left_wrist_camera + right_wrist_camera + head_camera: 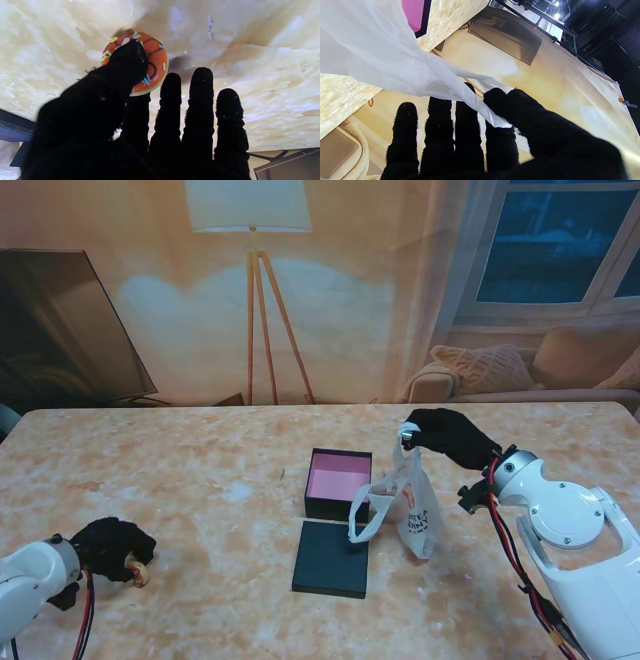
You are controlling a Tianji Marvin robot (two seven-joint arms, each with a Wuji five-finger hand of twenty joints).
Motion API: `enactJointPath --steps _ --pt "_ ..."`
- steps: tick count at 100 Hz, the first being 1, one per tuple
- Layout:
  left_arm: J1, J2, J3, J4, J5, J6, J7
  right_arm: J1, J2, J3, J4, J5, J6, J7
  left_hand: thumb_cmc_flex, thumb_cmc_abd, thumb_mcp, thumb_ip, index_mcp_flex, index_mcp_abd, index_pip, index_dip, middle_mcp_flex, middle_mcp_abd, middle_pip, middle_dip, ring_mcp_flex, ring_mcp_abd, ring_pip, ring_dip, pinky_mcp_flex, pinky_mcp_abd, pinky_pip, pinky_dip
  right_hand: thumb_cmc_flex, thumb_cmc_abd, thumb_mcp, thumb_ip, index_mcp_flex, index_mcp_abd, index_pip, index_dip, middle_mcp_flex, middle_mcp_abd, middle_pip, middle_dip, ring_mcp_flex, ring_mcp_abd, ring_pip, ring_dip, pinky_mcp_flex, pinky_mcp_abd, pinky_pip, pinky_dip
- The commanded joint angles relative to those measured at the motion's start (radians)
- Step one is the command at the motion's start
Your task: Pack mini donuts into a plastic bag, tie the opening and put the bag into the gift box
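Note:
My left hand (112, 547), in a black glove, rests low over the table at the near left and pinches a mini donut (138, 571) between thumb and index finger. In the left wrist view the donut (150, 67) is orange-glazed with dark stripes and sprinkles. My right hand (450, 437) is raised at the right and holds the top of a white plastic bag (408, 502), which hangs down to the table. The bag's film (395, 67) is pinched between thumb and index finger. The black gift box (338, 482) with a pink inside stands open mid-table.
The box's flat black lid (332, 558) lies nearer to me than the box, just left of the hanging bag. The table's far edge (300, 409) meets a printed backdrop of a lamp, window and sofa.

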Motion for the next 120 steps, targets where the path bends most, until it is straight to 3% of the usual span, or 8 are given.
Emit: enactJointPath --steps 1,15,25,34,55,85,104,120 --pt "0.016 0.005 -0.001 -0.017 -0.013 -0.004 -0.039 -0.008 -0.008 -0.004 -0.003 -0.002 0.000 0.010 0.022 0.029 -0.033 -0.022 0.045 -0.012 0.033 -0.044 0.034 -0.004 0.015 0.003 0.030 -0.013 0.037 0.033 0.006 0.003 0.028 0.024 0.079 0.074 0.063 0.083 0.001 -0.107 0.038 0.002 0.023 -0.031 0.015 0.005 0.014 -0.030 0.014 0.032 0.003 0.002 0.021 0.013" --pt "0.020 0.008 -0.004 -0.025 -0.023 -0.005 -0.064 -0.010 -0.008 -0.004 -0.004 -0.003 0.000 0.007 0.035 0.069 -0.085 -0.003 0.059 0.004 0.021 -0.082 0.047 0.006 0.023 0.000 0.041 -0.010 0.062 0.054 0.010 0.003 0.047 0.033 0.080 0.074 0.062 0.082 0.000 -0.108 0.038 0.002 0.023 -0.031 0.015 0.005 0.013 -0.030 0.013 0.032 0.003 0.003 0.022 0.013" --pt "0.018 0.009 -0.005 -0.025 -0.027 -0.009 -0.072 -0.011 -0.008 -0.004 -0.005 -0.005 -0.001 0.006 0.033 0.061 -0.090 0.002 0.082 0.005 0.029 -0.102 0.125 -0.026 0.026 0.118 0.088 -0.024 0.123 0.087 0.045 -0.012 0.093 0.053 0.080 0.073 0.062 0.082 0.000 -0.107 0.038 0.002 0.023 -0.031 0.015 0.005 0.014 -0.029 0.013 0.032 0.003 0.002 0.022 0.014" --pt "0.021 0.006 -0.008 -0.028 -0.023 -0.012 -0.053 -0.012 -0.008 -0.003 -0.005 -0.005 -0.001 0.005 0.017 0.042 -0.063 -0.005 0.125 0.031 0.037 -0.146 0.200 0.014 0.066 0.161 0.155 -0.031 0.206 0.115 0.096 -0.006 0.162 0.081 0.080 0.072 0.063 0.082 0.000 -0.107 0.038 0.001 0.023 -0.030 0.016 0.005 0.015 -0.029 0.014 0.032 0.003 0.002 0.022 0.014" --pt "0.025 0.001 -0.019 -0.050 -0.034 -0.023 -0.019 -0.014 -0.008 -0.001 -0.008 -0.005 -0.002 0.006 0.015 0.058 -0.038 -0.012 0.160 0.093 0.034 -0.176 0.257 0.081 0.123 0.137 0.240 -0.010 0.279 0.115 0.176 0.025 0.243 0.103 0.081 0.072 0.063 0.082 0.001 -0.106 0.040 0.002 0.024 -0.031 0.017 0.006 0.014 -0.028 0.014 0.032 0.005 0.002 0.023 0.014" --pt "-0.082 0.003 0.050 -0.095 -0.212 -0.015 -0.077 -0.013 -0.007 0.001 -0.010 0.001 -0.005 0.014 0.017 0.058 -0.022 -0.010 0.160 0.119 0.026 -0.151 0.259 0.106 0.146 0.127 0.250 0.005 0.306 0.108 0.188 0.050 0.276 0.111 0.080 0.074 0.063 0.082 0.001 -0.107 0.040 0.002 0.022 -0.031 0.017 0.006 0.014 -0.029 0.013 0.032 0.003 0.002 0.021 0.014" --pt "-0.209 0.010 0.192 -0.139 -0.375 0.110 -0.181 -0.009 -0.006 0.002 -0.009 0.006 -0.005 0.020 0.018 0.065 -0.016 -0.011 0.149 0.117 0.021 -0.143 0.245 0.108 0.149 0.128 0.235 0.009 0.311 0.107 0.172 0.051 0.280 0.111 0.080 0.074 0.063 0.083 0.000 -0.107 0.040 0.002 0.022 -0.030 0.017 0.005 0.012 -0.028 0.013 0.031 0.002 0.001 0.021 0.014" --pt "-0.331 -0.009 0.370 -0.149 -0.496 0.317 -0.173 -0.008 -0.005 0.002 -0.009 0.005 -0.004 0.021 0.029 0.071 -0.015 -0.008 0.139 0.122 0.016 -0.137 0.226 0.112 0.145 0.136 0.208 0.018 0.309 0.106 0.144 0.055 0.276 0.110 0.081 0.076 0.063 0.083 0.000 -0.106 0.040 0.002 0.020 -0.029 0.016 0.004 0.013 -0.029 0.012 0.031 0.003 0.001 0.022 0.014"
